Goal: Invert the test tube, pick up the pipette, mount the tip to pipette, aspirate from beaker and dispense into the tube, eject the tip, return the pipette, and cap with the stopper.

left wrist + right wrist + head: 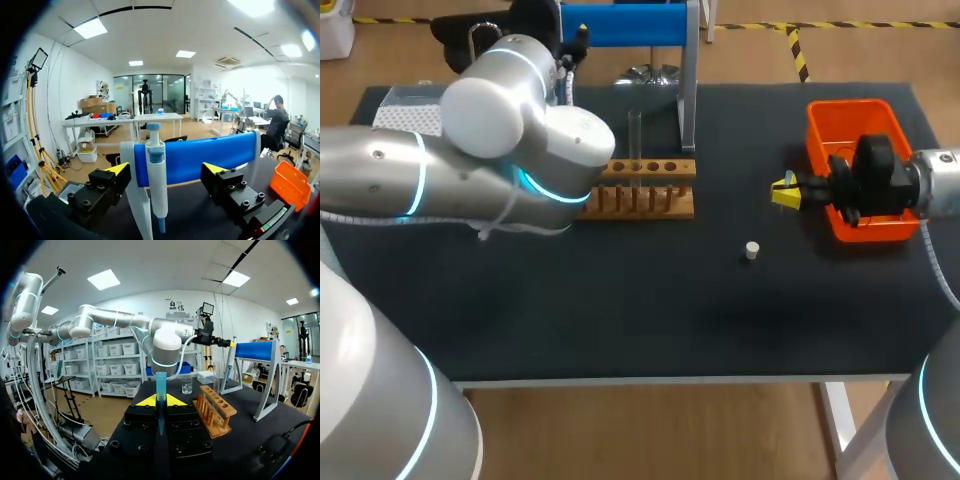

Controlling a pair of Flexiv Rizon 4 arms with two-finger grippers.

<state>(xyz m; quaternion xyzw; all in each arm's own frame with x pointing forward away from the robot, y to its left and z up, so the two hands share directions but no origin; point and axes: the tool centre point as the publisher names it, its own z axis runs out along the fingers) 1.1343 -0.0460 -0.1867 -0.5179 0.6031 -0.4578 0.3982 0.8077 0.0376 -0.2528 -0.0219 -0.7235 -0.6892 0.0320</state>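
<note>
A white and blue pipette (156,175) hangs on the blue-topped stand (210,155), between the fingers of my left gripper (166,171). That gripper is open, with its pads apart from the pipette on both sides. In the head view my left gripper (577,45) is at the stand (625,24) at the back of the table. My right gripper (160,401) is shut on a blue pipette tip (160,382) that points downward; it sits (785,192) just left of the orange bin (823,130). A clear test tube (634,140) stands upright in the wooden rack (650,195). The white stopper (752,250) lies on the mat.
A beaker (186,385) with liquid stands beyond the rack (215,410) in the right wrist view. A white tip box (405,112) sits at the back left, partly behind my left arm (500,150). The dark mat's front half holds only the stopper.
</note>
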